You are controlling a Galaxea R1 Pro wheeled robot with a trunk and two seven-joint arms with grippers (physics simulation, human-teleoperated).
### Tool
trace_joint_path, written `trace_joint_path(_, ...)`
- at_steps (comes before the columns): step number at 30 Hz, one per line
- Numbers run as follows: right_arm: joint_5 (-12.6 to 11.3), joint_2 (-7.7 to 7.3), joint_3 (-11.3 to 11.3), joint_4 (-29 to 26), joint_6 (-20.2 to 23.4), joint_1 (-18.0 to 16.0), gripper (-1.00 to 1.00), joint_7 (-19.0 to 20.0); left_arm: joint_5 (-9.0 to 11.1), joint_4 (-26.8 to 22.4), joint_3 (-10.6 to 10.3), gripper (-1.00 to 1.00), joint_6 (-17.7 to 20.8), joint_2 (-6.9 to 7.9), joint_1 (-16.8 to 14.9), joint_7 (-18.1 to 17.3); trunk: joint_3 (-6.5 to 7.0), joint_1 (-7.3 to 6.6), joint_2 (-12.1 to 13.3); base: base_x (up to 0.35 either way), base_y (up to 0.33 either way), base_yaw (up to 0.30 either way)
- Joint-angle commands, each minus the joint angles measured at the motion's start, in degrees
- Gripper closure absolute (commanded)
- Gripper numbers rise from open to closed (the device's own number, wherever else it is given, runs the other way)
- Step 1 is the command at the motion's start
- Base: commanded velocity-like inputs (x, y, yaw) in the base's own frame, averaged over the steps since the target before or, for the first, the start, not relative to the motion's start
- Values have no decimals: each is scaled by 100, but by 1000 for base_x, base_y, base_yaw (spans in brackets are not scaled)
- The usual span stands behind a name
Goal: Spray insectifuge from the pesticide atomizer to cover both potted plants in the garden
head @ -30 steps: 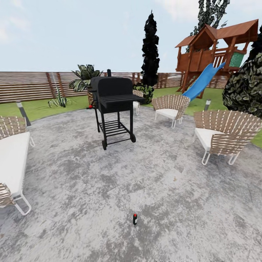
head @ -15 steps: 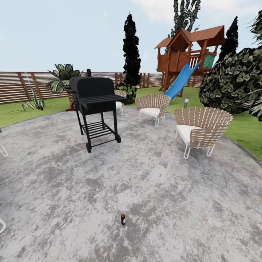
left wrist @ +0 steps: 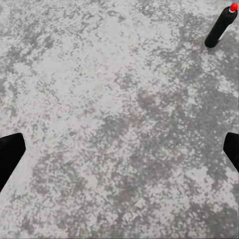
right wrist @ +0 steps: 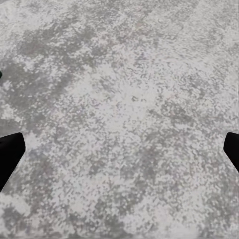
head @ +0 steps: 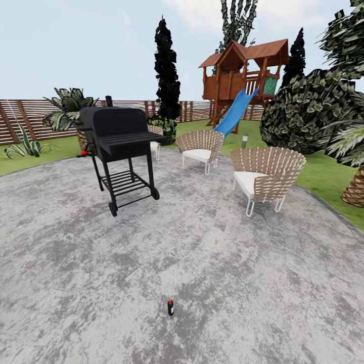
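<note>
The pesticide atomizer [head: 170, 307] — a small black bottle with a red cap — is seen upright on the grey paved patio [head: 242, 273], well short of the black grill [head: 119, 146] and wicker chairs [head: 265, 177]. Left gripper [left wrist: 119, 149] and right gripper [right wrist: 119, 149] — both spread wide, nothing held.

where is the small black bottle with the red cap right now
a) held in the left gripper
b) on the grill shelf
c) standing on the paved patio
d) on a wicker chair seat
c: the bottle stands upright on the grey patio, nothing touching it.
</note>
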Motion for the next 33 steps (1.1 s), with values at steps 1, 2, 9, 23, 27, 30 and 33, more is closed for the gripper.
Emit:
trace_joint_path(1,9,2,-11,3,-18,-3,-100,3,34,5,-3,-100,-16,0,-3,-4,-5,0,-3,85,300,-4)
trace_joint_path(2,11,2,-14,4,-18,-3,-100,4,31,5,-7,-100,-17,0,-3,-2,-5,0,-3,90,298,-2)
trace_joint_path(9,-5,2,-29,-17,-25,-3,-100,-11,25,5,-10,-100,-12,-1,-3,-7,-5,0,-3,106,269,-1)
trace_joint_path(23,-29,11,-42,-10,-35,-3,-100,-28,25,5,5,-100,-18,8,-3,8,-5,0,-3,112,107,-46)
trace_joint_path(27,-24,11,-42,-6,-35,-3,-100,-29,30,5,6,-100,-18,8,-3,4,-5,0,-3,157,99,-244)
trace_joint_path(30,-22,11,-42,1,-35,-3,-100,-30,25,4,-9,-100,-18,5,-3,-2,-5,0,-3,253,127,-261)
trace_joint_path(33,-22,11,-42,3,-35,-3,-100,-30,23,-1,-35,-100,-20,0,-3,-6,-5,0,-3,217,112,-264)
